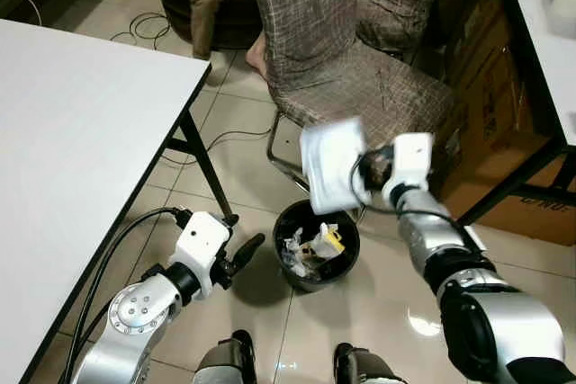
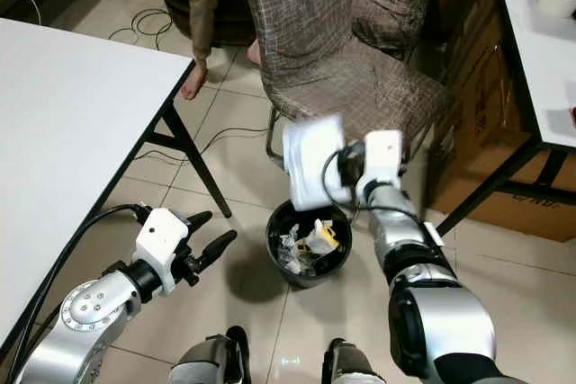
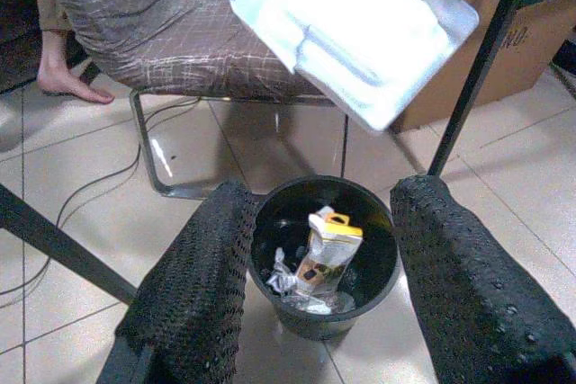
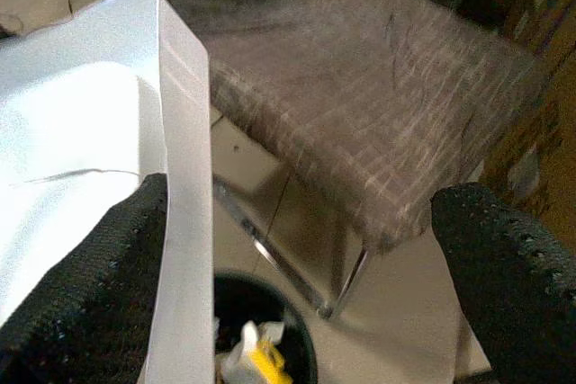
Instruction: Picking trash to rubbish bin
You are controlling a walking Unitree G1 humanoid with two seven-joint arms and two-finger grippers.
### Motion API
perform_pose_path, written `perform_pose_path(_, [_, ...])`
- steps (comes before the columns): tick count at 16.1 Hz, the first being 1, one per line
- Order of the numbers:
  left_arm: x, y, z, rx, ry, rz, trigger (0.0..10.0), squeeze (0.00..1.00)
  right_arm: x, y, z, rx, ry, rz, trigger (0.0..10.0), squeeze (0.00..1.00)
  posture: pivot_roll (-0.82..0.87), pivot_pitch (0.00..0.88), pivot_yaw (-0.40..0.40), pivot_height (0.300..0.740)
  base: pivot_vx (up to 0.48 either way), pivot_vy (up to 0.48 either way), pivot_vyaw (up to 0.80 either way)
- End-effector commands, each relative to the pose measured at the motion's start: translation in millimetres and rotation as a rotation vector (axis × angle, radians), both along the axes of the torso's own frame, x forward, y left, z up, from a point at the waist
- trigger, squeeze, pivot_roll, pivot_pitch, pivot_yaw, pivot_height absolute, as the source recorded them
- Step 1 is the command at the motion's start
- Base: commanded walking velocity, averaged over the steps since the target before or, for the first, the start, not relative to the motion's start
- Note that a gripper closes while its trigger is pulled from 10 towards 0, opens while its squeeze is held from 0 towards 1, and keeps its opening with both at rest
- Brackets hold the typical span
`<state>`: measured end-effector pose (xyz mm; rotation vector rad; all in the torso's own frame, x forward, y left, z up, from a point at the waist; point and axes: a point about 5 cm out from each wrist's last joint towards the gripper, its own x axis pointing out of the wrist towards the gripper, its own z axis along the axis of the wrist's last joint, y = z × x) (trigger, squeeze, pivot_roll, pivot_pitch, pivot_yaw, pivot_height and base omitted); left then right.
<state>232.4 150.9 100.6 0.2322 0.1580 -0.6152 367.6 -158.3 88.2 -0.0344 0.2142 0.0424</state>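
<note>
Tiled floor, white table [image 1: 72, 132] filling the frame's left. Lower left: left gripper [image 1: 245, 254], fingers spread, empty. Centre: black rubbish bin [image 1: 346, 258] holding trash. Just above it, right of centre: white foam tray [image 1: 331, 164], right gripper [image 4: 297, 276] beside it, fingers spread wide; grasp cannot be told.

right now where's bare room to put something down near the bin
Bare tile lies between the black bin and the left gripper, and right of the bin toward the cardboard boxes. The white table top is bare. Behind the bin, the chair crowds in.

White foam tray [image 1: 331, 166] tilted above black rubbish bin [image 1: 317, 245] holding wrappers.
</note>
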Motion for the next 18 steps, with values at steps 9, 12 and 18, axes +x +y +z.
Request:
perform_pose_path(9, [-2.2, 1.3, -2, 0.011, -0.002, 0.014, 10.0, 0.00, 3.4, -12.2, 5, 0.100, 0.004, -0.111, 10.0, 0.00, 0.04, 0.243, 0.027, 0.740, 0.000, 0.000, 0.00])
perform_pose_path(12, [-2.7, 0.1, -3, 0.012, -0.001, 0.008, 10.0, 0.00, 2.5, -18.1, 3, 0.078, 0.024, -0.159, 10.0, 0.00, 0.04, 0.246, 0.028, 0.740, 0.000, 0.000, 0.00])
perform_pose_path(18, [-3.2, 0.2, -3, 0.015, -0.002, 0.007, 10.0, 0.00, 5.2, -16.3, 9, 0.059, 0.002, -0.155, 10.0, 0.00, 0.04, 0.247, 0.025, 0.740, 0.000, 0.000, 0.00])
